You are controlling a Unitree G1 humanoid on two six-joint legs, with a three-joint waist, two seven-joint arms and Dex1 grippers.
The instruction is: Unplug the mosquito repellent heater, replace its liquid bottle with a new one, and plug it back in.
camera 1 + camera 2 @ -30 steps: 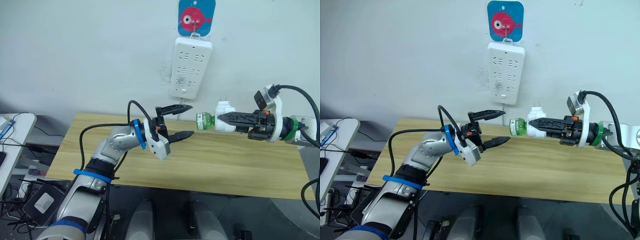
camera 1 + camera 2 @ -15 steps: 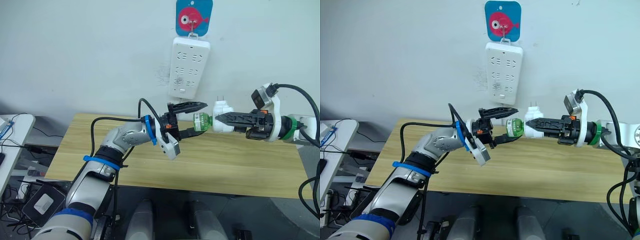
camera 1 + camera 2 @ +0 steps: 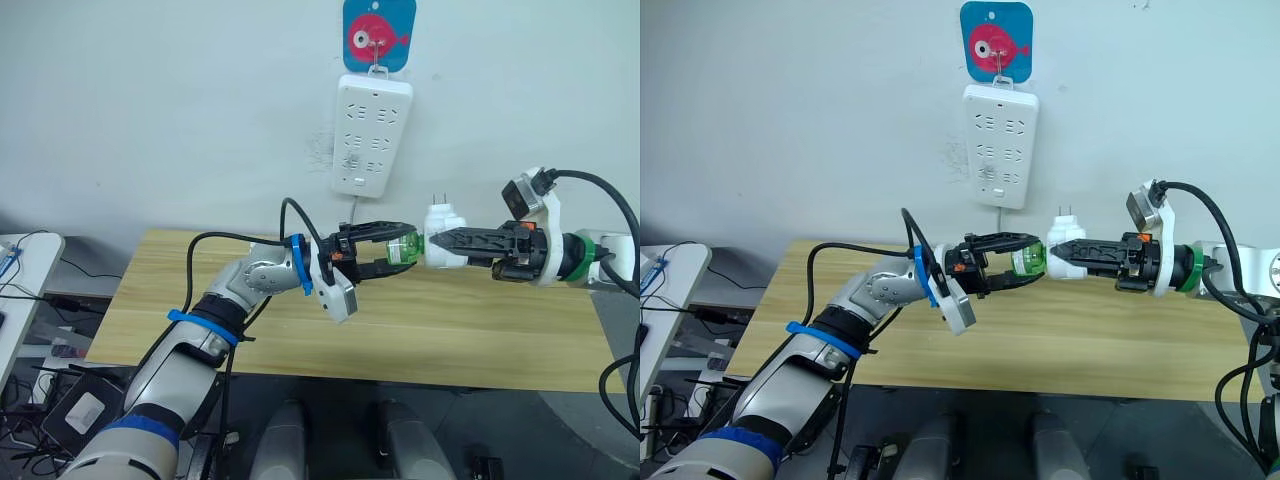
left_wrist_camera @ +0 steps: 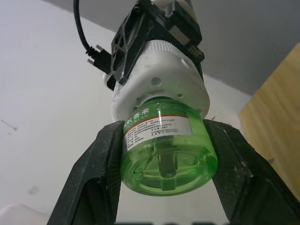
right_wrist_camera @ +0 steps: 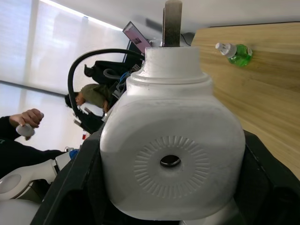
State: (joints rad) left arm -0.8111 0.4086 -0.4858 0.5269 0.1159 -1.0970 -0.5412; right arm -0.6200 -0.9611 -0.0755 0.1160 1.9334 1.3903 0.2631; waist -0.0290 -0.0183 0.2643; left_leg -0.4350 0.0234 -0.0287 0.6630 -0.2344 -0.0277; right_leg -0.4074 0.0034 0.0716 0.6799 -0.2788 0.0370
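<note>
My right gripper [image 3: 438, 240] is shut on the white mosquito repellent heater [image 3: 444, 226] and holds it above the table, prongs up. The heater [image 5: 171, 154] sits between the black fingers [image 5: 70, 192] in the right wrist view. A green liquid bottle [image 3: 403, 247] sticks out of the heater toward my left arm. My left gripper [image 3: 404, 247] is shut on that bottle. In the left wrist view both fingers [image 4: 101, 173] press the sides of the bottle [image 4: 164, 154]. A second green bottle [image 5: 234, 53] with a white cap stands on the table.
A long white power strip [image 3: 370, 135] hangs on the wall under a blue fish hook [image 3: 378, 30], above the left gripper. The wooden table [image 3: 450, 330] lies below both arms. A person's hand [image 5: 27, 119] shows far off in the right wrist view.
My left gripper moved right to the bottle and closed from wide open onto it. The right gripper kept the heater almost still.
</note>
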